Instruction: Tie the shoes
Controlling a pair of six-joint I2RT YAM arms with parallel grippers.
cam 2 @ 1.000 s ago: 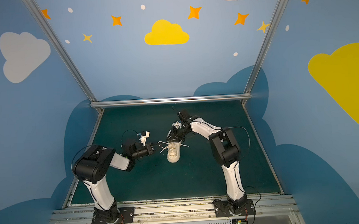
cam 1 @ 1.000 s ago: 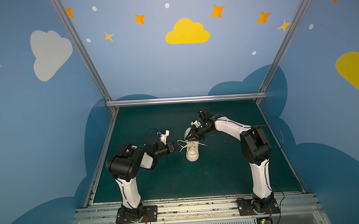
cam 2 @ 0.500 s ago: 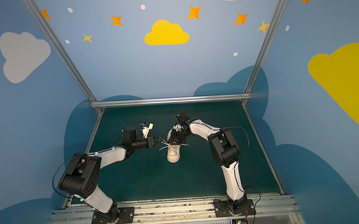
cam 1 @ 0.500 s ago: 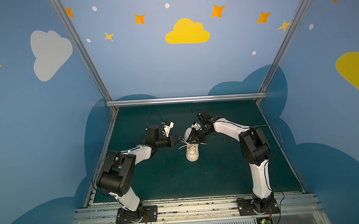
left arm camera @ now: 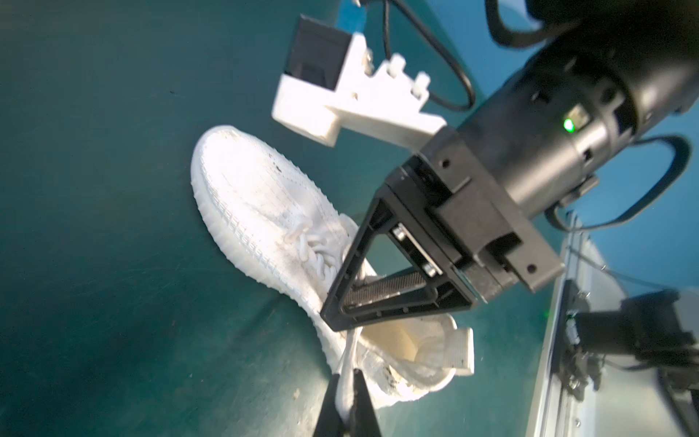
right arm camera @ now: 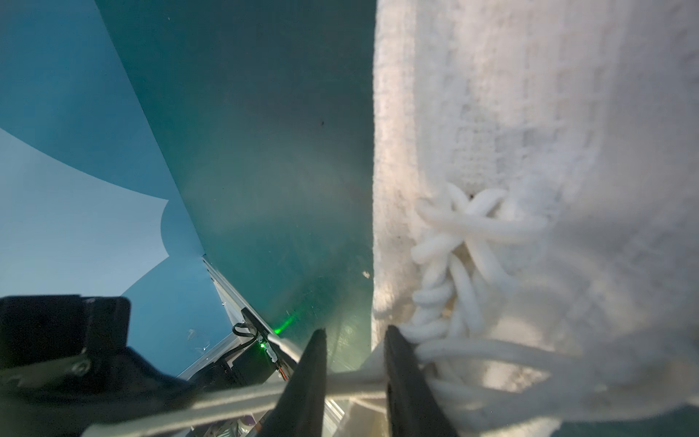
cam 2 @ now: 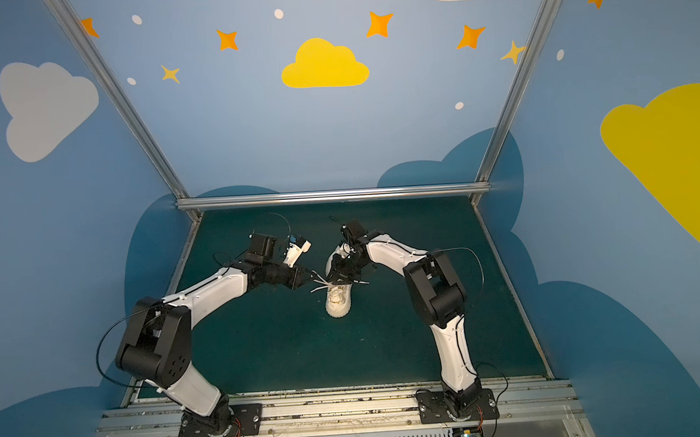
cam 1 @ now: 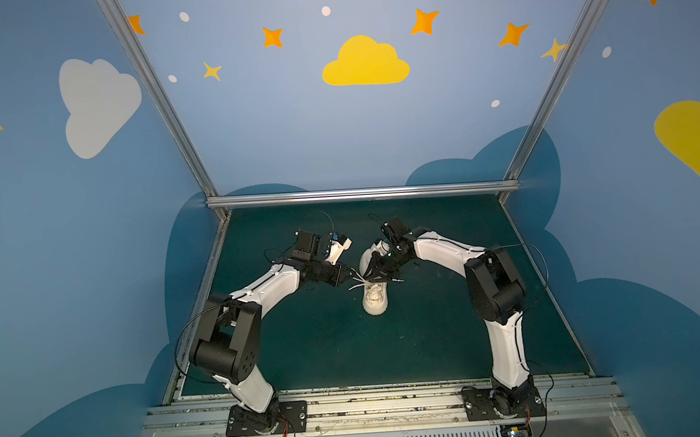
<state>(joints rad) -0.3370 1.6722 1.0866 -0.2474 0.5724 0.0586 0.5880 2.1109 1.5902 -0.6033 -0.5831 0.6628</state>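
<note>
The shoes are a single off-white knit sneaker (cam 1: 375, 301) (cam 2: 339, 303) lying mid-mat with its toe toward the back. In the left wrist view its heel opening and pull tab face me (left arm camera: 264, 204). My left gripper (cam 1: 349, 275) (cam 2: 312, 276) (left arm camera: 346, 374) sits just left of the shoe's collar, shut on a cream lace (left arm camera: 350, 352) that runs taut to the eyelets. My right gripper (cam 1: 374, 273) (cam 2: 335, 276) (right arm camera: 355, 340) hovers over the tongue and knot area with its fingers apart. A lace strand (right arm camera: 227, 401) crosses the gap between them, beside the crossed lacing (right arm camera: 465, 242).
The dark green mat (cam 1: 327, 345) is bounded by a metal rail at the back (cam 1: 363, 193) and slotted aluminium rails at the front (cam 1: 372, 401). Blue painted walls close in left, right and behind. The two grippers stand almost tip to tip above the shoe.
My left arm has stretched out and swung toward the back, carrying its pinched lace up beside the shoe's collar. The right gripper stayed over the tongue and its fingers spread slightly.
</note>
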